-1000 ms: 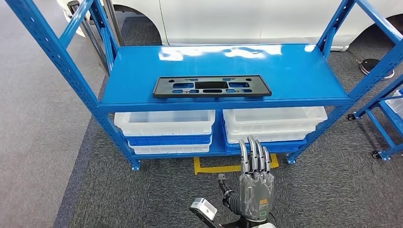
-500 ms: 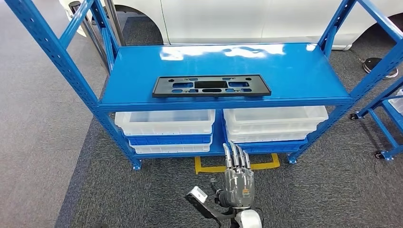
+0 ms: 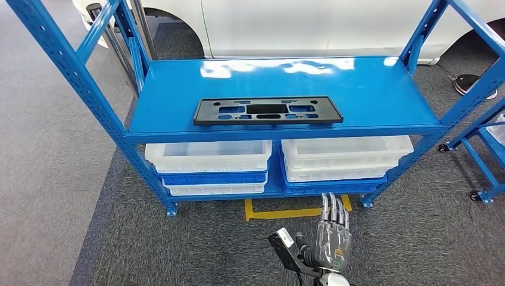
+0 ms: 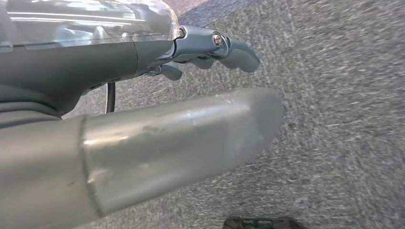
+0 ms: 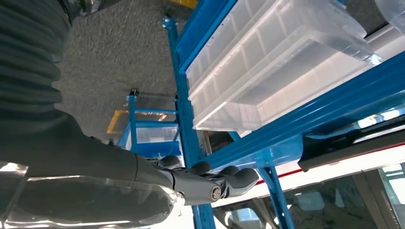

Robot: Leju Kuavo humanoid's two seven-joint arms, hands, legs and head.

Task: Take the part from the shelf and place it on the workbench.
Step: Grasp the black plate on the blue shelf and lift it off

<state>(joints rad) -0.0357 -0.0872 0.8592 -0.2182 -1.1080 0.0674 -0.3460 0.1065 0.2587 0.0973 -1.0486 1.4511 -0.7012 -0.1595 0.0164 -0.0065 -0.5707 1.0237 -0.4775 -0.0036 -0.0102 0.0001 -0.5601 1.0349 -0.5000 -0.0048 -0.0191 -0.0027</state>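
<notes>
A flat black part, long and rectangular with several cut-outs, lies on the top board of a blue metal shelf, close to the front edge and a little left of the middle. Nothing touches it. On the shelf level below stand white plastic bins stacked with blue ones, in two piles side by side.

The robot's right hand is raised low in the head view, over the grey carpet in front of the shelf and well apart from the part. Its fingers point up toward the shelf, straight and close side by side, and it holds nothing. The right wrist view looks past that hand at the front sides and open tops of the bins and the blue frame.

The left hand appears in the left wrist view above the carpet, empty, its fingers loosely extended.

A yellow marking is taped on the floor under the shelf front. Behind the shelf stands a white car.
</notes>
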